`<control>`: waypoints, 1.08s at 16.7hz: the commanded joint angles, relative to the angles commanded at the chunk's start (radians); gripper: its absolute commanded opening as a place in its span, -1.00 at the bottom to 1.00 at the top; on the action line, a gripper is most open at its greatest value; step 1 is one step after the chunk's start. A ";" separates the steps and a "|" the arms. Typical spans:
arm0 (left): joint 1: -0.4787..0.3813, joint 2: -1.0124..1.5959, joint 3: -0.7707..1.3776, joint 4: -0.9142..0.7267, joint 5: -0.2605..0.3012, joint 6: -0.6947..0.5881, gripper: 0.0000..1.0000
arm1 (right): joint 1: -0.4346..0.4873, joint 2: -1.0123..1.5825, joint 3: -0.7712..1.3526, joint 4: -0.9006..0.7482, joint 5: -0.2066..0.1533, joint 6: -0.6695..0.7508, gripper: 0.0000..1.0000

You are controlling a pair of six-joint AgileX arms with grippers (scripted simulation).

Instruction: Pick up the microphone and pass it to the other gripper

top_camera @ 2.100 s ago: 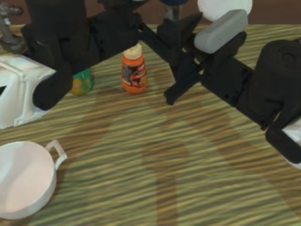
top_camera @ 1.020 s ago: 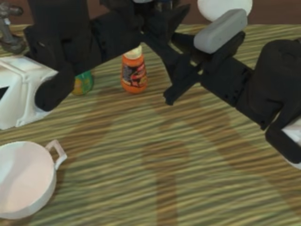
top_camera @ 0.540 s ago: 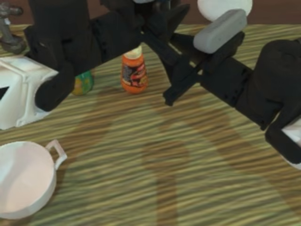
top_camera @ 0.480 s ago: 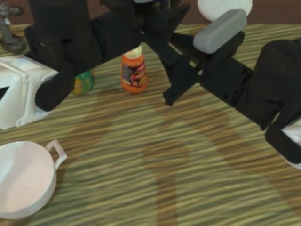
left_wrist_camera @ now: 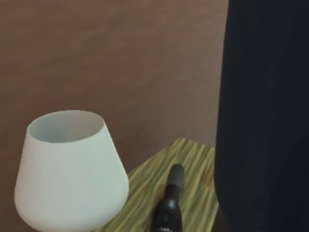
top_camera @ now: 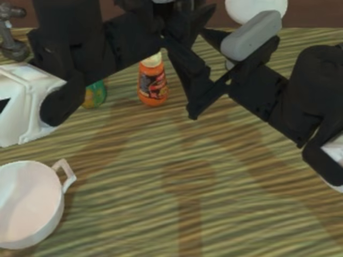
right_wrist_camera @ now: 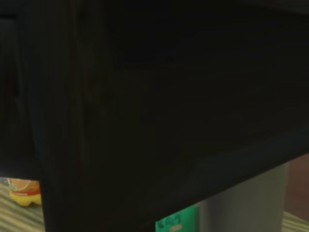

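Both arms crowd the far edge of the table (top_camera: 177, 176) here. The left gripper (top_camera: 187, 24) and right gripper (top_camera: 206, 91) cross over each other above that edge, black on black, and I cannot tell whether either set of fingers is clenched or released. The right arm carries a grey block (top_camera: 252, 33). The microphone is out of sight in the top view, lost somewhere in that tangle of fingers. An orange bottle (top_camera: 152, 80) stands upright just beside the crossing, a green bottle (top_camera: 95, 92) near it toward the left. A white pot (top_camera: 27, 203) sits at the near left corner. The left wrist view shows a white bowl-like vessel (left_wrist_camera: 70, 174) and a black handheld thing (left_wrist_camera: 170, 203) at a table corner. The right wrist view is dark.
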 joint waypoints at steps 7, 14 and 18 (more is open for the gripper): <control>0.000 0.000 0.000 0.000 0.000 0.000 -1.00 | 0.000 0.000 0.000 0.000 0.000 0.000 1.00; 0.065 -0.035 -0.032 -0.005 0.056 -0.005 -1.00 | -0.018 -0.114 -0.106 -0.015 -0.015 -0.001 1.00; 0.148 -0.079 -0.073 -0.010 0.127 0.005 -1.00 | -0.032 -0.258 -0.233 -0.025 -0.044 0.002 1.00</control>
